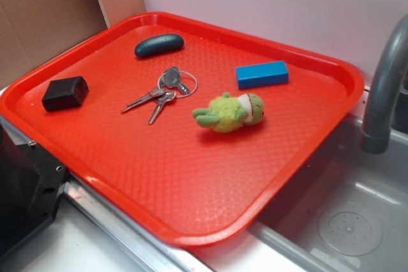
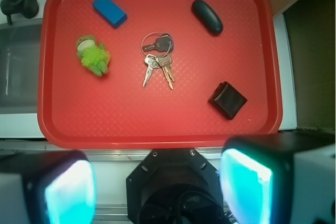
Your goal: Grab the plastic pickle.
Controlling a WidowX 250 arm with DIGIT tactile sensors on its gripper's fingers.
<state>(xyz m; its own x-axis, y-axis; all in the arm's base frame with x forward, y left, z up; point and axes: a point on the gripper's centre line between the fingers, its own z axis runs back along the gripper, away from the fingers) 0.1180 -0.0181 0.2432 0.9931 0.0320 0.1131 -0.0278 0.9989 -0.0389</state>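
Observation:
The plastic pickle (image 1: 159,45) is a dark teal glossy oval lying near the back edge of the red tray (image 1: 191,202). In the wrist view the pickle (image 2: 207,17) lies near the tray's (image 2: 157,129) top right. My gripper (image 2: 157,190) hangs high above the near side of the tray, over the robot's black base. Its jaws stand wide apart, with the cyan-lit pads (image 2: 244,184) at the frame's bottom and nothing between them. The gripper is out of the exterior view.
On the tray lie a key ring (image 1: 167,88), a blue block (image 1: 262,74), a light-green plush toy (image 1: 229,111) and a black box (image 1: 65,93). A grey faucet (image 1: 384,87) and a sink (image 1: 344,221) are at the right. The black robot base (image 2: 176,192) sits near the tray's front.

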